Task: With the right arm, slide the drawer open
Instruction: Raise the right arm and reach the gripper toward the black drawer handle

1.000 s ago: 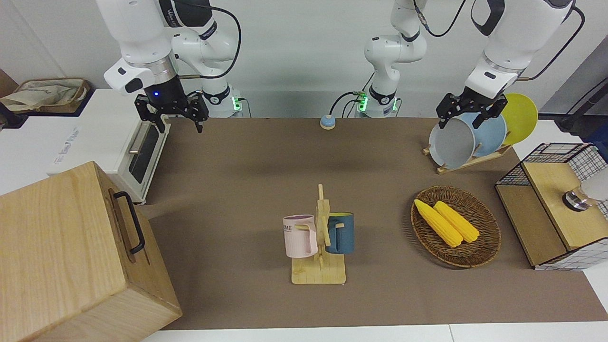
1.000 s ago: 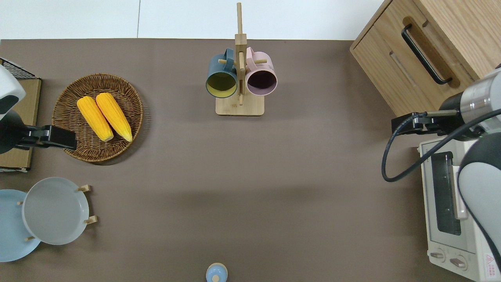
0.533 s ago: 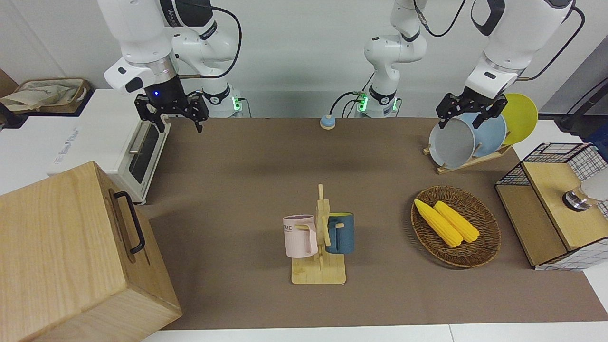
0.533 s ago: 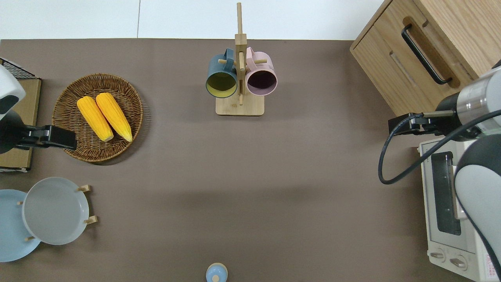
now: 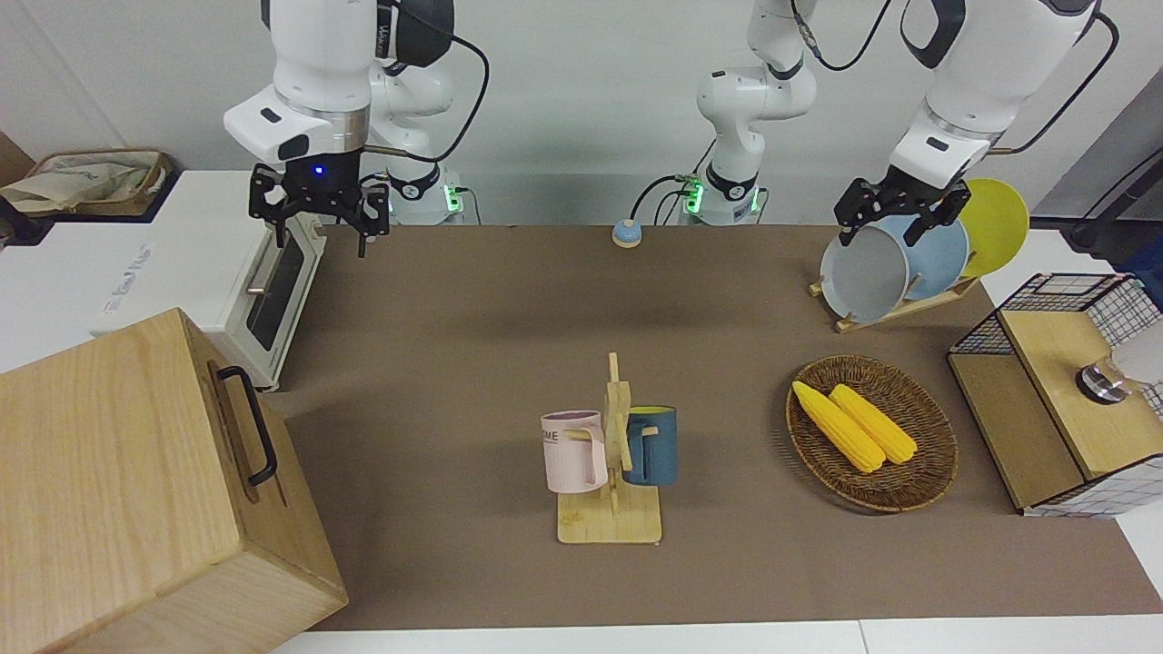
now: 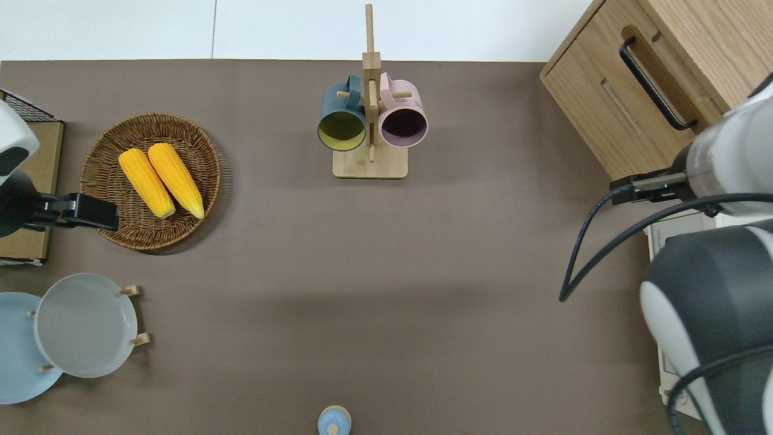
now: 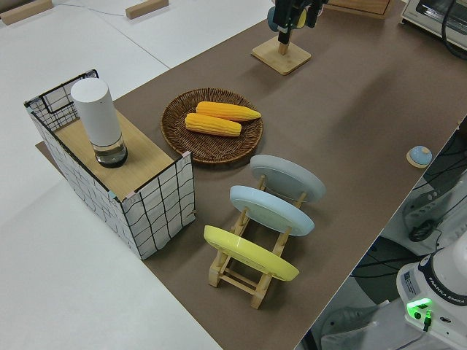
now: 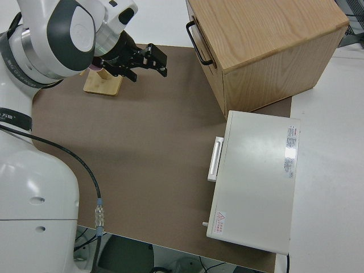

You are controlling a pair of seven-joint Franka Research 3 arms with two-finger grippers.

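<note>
The right hand [image 5: 319, 221], fingers spread and empty, is hovering over the counter [image 5: 472, 300] near the toaster oven [image 5: 273, 291]. The drawer [image 6: 628, 90] is sitting shut in the wooden cabinet [image 5: 109, 490]. It should straddle the black bar handle [image 6: 655, 84] squarely before pulling straight. The left arm is parked.

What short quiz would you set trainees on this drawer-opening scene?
1. True or false: the right gripper is shut on the drawer's black handle.
2. How many corn cobs lie in the wicker basket? A one, B two, C three.
3. Fill in: the pink mug hangs on the wooden rack beside a ___ mug.

Key:
1. False; its fingers are open, in the air, apart from the handle.
2. B.
3. Blue.
</note>
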